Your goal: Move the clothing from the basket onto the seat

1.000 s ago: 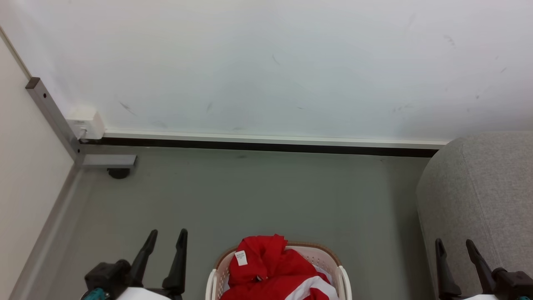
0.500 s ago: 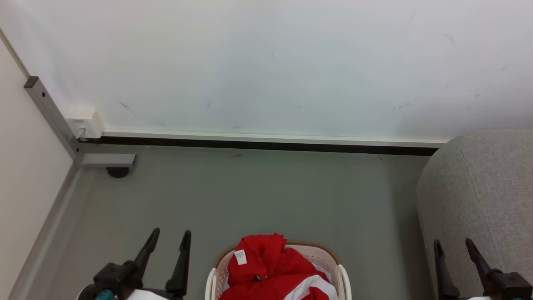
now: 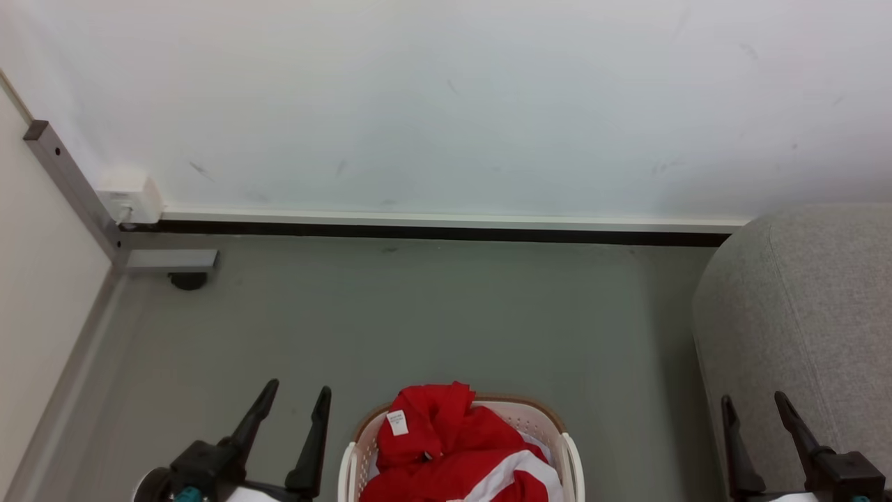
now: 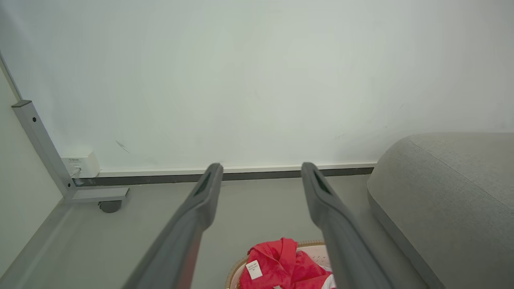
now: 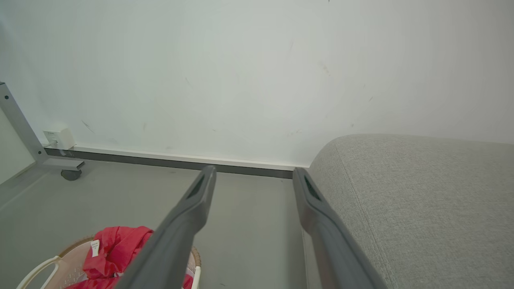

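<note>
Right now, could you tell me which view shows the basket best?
The head view: the basket sits bottom centre, rim and both sides visible, clothing inside. The left wrist view catches its far rim; the right wrist view shows a part behind a finger.

Staged home corner in a test room, folks: grey sofa (image 3: 794, 328), laundry basket (image 3: 352, 464) left of it, wheeled metal frame (image 3: 70, 188) farther left, scuffed wall (image 3: 446, 104) behind.

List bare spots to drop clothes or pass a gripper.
Free: sofa top, bare fabric; floor between basket, wall and sofa; floor gaps from basket to left gripper and right gripper. Crowded: basket, heaped with red clothing.
</note>
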Robot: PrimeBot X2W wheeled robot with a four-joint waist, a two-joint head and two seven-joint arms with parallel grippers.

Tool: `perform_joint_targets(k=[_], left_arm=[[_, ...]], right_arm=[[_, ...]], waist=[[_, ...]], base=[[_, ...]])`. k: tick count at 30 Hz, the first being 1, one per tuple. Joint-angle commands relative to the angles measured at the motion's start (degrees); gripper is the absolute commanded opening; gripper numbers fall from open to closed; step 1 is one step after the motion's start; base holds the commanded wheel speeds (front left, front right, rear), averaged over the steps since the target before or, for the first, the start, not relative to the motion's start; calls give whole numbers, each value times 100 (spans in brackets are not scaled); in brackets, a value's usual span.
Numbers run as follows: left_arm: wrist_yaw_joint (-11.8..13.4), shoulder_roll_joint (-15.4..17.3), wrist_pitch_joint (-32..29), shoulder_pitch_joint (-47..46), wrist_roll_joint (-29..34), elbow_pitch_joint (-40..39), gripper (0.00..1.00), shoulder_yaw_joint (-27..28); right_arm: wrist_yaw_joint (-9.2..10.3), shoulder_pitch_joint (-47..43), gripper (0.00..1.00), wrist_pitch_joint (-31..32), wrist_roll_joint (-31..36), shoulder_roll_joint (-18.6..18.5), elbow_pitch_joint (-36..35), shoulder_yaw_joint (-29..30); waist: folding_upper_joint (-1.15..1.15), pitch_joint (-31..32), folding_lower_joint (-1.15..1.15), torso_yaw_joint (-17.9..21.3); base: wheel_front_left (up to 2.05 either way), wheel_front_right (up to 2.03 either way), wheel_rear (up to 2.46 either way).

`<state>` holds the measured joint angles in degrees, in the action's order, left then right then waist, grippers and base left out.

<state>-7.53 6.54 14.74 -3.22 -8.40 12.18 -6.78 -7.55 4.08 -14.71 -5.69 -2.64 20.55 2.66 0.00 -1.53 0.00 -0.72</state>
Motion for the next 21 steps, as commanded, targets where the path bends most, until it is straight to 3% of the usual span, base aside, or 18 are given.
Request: perform_joint_targets(k=[1,11,21], left_arm=[[7,40,47,-60,98,-2,100,-14],[7,168,44,-694,-138,108,100,-423],[8,539,44,-1963,-314,577,100,-1560]], right_arm=[[12,83,100,-55,67,-44,-13,-3],[12,559,100,-44,-313,-38,-345,-151],[12,1282,100,-43,-597,-35,-822,-517]], waist=[[0,-61,0,34],[0,-861,0,367],[0,-2252,0,867]], base=[[0,0,0],[0,0,0],[0,0,0]])
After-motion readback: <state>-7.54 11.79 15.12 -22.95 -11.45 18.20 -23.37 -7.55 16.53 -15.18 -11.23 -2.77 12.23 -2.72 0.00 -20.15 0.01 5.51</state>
